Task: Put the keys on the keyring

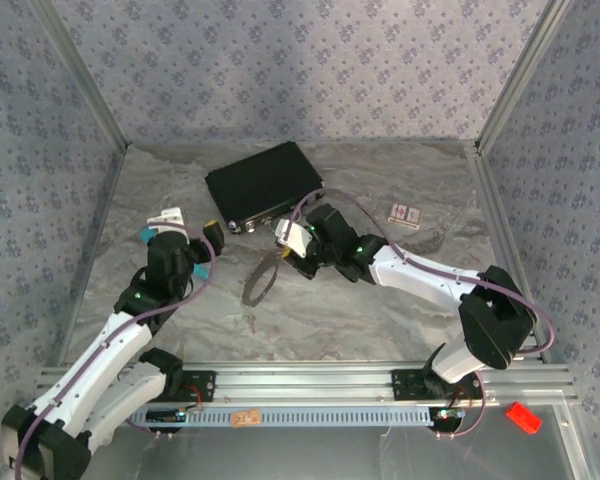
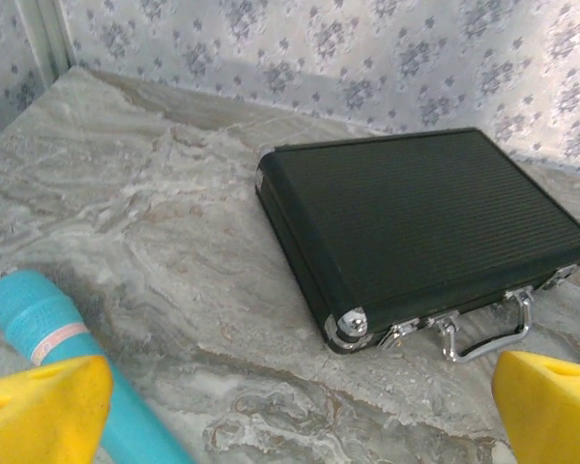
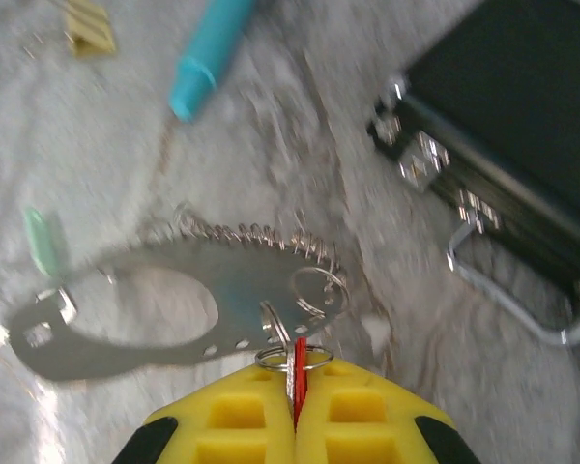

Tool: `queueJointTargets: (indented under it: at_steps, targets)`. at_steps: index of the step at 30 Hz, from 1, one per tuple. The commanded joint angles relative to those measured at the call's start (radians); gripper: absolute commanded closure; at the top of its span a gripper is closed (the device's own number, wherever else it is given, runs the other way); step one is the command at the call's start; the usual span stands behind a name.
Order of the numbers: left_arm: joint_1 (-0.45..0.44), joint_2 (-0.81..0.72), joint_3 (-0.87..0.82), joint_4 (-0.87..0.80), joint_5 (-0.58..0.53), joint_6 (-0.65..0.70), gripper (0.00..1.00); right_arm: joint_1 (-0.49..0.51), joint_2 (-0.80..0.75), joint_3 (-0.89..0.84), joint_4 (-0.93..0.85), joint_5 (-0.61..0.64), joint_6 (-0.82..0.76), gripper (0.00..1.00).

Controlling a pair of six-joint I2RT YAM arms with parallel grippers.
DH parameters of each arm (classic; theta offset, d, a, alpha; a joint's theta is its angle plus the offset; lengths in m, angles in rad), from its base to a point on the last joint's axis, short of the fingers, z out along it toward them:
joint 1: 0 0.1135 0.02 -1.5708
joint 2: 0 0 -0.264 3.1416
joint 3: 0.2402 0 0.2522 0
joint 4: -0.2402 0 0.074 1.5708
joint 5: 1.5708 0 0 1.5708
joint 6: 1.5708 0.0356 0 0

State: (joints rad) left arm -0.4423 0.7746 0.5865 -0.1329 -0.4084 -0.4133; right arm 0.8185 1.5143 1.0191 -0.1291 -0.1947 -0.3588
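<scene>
A red-headed key [image 3: 300,375] stands on edge between the yellow fingers [image 3: 234,411] of the right gripper [image 3: 295,389]. Its long axis runs 6 to 12 o'clock in the right wrist view, and its upper end points at 12 toward the keyring [image 3: 126,314]. The fingers are pressed together on the key with no gap between them, and a small wire loop [image 3: 292,357] sits just past their tips. Directly at 12 o'clock from the loop is the keyring, hanging from the key above the marble table [image 3: 97,145]. It is a grey curved piece with a beaded chain along its upper edge, and its long axis runs roughly 8 to 2 o'clock. Its 3 o'clock end, with two round rings, sits nearest the fingertips; whether the loop is linked to it I cannot tell. In the top view the keyring [image 1: 261,279] hangs over the table near its middle, stretching from 7 to 1 o'clock, with the right gripper [image 1: 285,255] at its 1 o'clock end. A teal stick [image 3: 209,50] lies at 10 o'clock from the keyring and a black case [image 3: 522,116] at 12 o'clock. The left gripper [image 2: 295,416] is well apart at 9 o'clock in the top view [image 1: 190,228]. Its fingers [image 2: 43,406] are spread wide and hold nothing, with the teal stick [image 2: 48,324] just beside the left one.
</scene>
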Motion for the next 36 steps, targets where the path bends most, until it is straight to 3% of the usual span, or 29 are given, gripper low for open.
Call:
queueJointTargets:
  at_steps: [1,11,16,26,29,33,36]
  targets:
    - [0.008,0.026,0.034,-0.022,0.027,-0.044,0.0,-0.004,-0.037,-0.038,-0.148,0.094,-0.015,0.98]
    - [0.012,0.049,0.006,0.037,0.061,-0.012,0.0,0.009,-0.078,-0.143,-0.35,0.202,-0.181,0.95]
    - [0.011,0.048,-0.004,0.049,0.067,0.004,0.0,0.028,-0.072,-0.16,-0.427,0.228,-0.239,0.83]
    - [0.011,0.046,-0.004,0.062,0.099,0.055,0.0,0.038,-0.04,-0.154,-0.521,0.245,-0.266,0.74]
    - [0.012,0.047,0.003,0.062,0.101,0.073,0.0,0.013,-0.126,-0.146,-0.479,0.158,-0.253,0.7]
    - [0.013,0.053,0.006,0.071,0.077,0.077,0.0,-0.06,-0.303,-0.183,-0.292,0.032,-0.119,0.62]
    - [0.016,0.057,0.009,0.073,0.067,0.064,0.0,-0.094,-0.389,-0.261,-0.1,0.063,0.041,0.59]
